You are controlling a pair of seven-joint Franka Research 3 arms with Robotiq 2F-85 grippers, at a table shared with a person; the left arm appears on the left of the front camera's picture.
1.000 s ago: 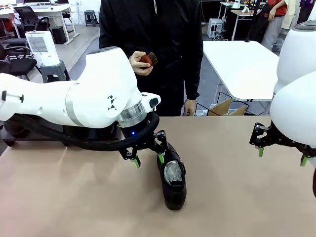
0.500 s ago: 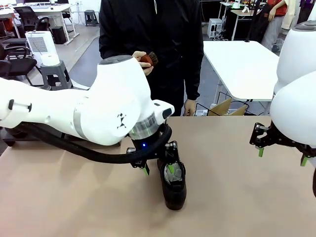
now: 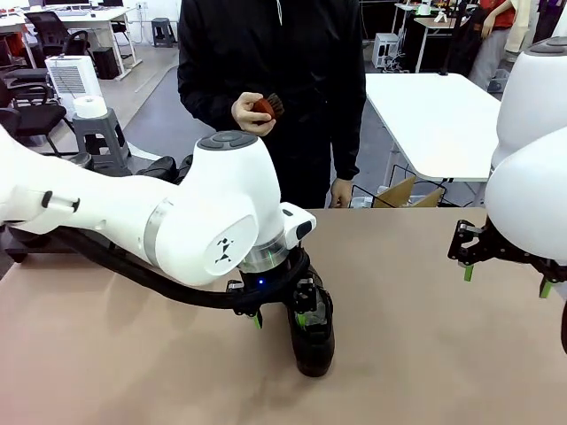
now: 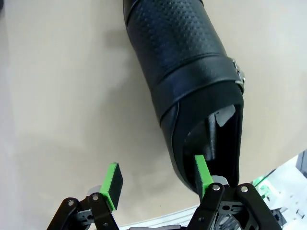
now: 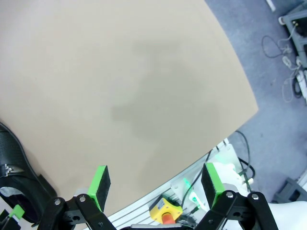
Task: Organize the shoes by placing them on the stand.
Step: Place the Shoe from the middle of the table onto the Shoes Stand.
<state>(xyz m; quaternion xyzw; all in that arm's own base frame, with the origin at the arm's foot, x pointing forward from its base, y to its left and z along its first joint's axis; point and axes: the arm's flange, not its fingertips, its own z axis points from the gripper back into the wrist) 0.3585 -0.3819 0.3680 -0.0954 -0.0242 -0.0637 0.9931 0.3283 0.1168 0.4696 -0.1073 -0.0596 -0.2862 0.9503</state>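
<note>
- Swinging down and over the shoe since a second ago: left gripper now straddling its near side wall, one pad dipping inside the opening, the other outside above the bare table.
- Standing partly open, not yet pinching the wall, so holding nothing.
- Lying flat mid-table, away from any stand.
- Hanging wide open and empty at the right: right gripper.
- Gripping a small brush in the person's hand, well clear of the shoe.
</note>
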